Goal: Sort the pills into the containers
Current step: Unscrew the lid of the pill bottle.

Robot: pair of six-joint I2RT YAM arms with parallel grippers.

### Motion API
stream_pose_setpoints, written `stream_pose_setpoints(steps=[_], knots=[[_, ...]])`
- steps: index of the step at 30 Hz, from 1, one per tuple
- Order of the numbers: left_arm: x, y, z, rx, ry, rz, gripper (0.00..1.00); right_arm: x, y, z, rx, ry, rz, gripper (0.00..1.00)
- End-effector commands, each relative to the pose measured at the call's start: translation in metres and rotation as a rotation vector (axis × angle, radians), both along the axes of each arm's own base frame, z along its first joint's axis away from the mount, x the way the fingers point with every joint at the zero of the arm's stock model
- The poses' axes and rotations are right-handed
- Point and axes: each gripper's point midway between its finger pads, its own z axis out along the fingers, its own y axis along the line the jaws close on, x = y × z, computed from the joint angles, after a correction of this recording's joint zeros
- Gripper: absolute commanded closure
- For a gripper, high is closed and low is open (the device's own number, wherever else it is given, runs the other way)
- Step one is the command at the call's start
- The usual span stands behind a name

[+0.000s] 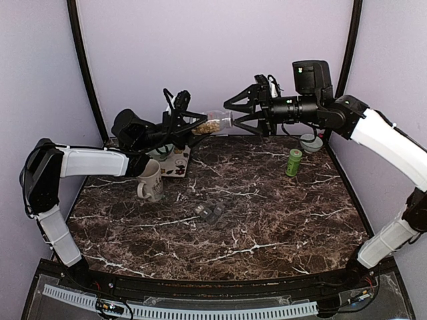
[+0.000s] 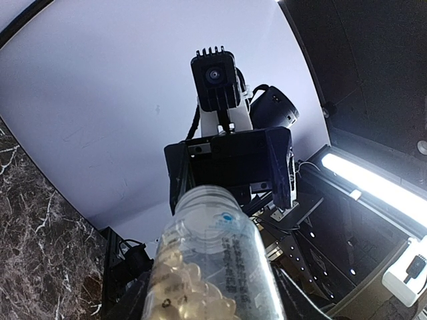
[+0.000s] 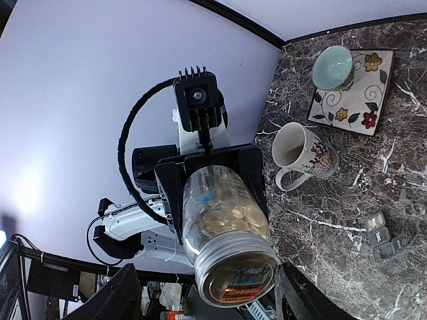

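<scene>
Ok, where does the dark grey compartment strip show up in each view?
Top external: the compartment strip lies mid-table, down and right of the white mug.
Left wrist: not in it.
Right wrist: near the right edge, down and right of the mug.
Shared landmark: the pill jar, up in the air, shows in all three views.

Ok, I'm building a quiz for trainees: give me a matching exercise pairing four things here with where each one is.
1 pill jar
2 white mug
3 green canister
4 grey pill organiser

A near the middle of the table
B toward the far right corner
C in the air, in the left gripper
D beside the floral tile

Pairs: 1-C, 2-D, 3-B, 4-A
</scene>
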Motion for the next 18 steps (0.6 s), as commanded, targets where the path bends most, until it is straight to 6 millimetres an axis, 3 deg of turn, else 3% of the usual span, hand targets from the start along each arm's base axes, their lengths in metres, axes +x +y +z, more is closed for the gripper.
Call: stream_pose_setpoints(steps=[1,18], knots=[[-0.014,0.009,0.033,-0.056,-0.096,0.006,1.0,-0.007,0.006,0.0,0.011,0.0,0.024,0.32],[-0.015,0.01,0.038,-0.069,-0.105,0.009,1.0,-0.005,0.008,-0.011,-0.009,0.018,0.017,0.36]])
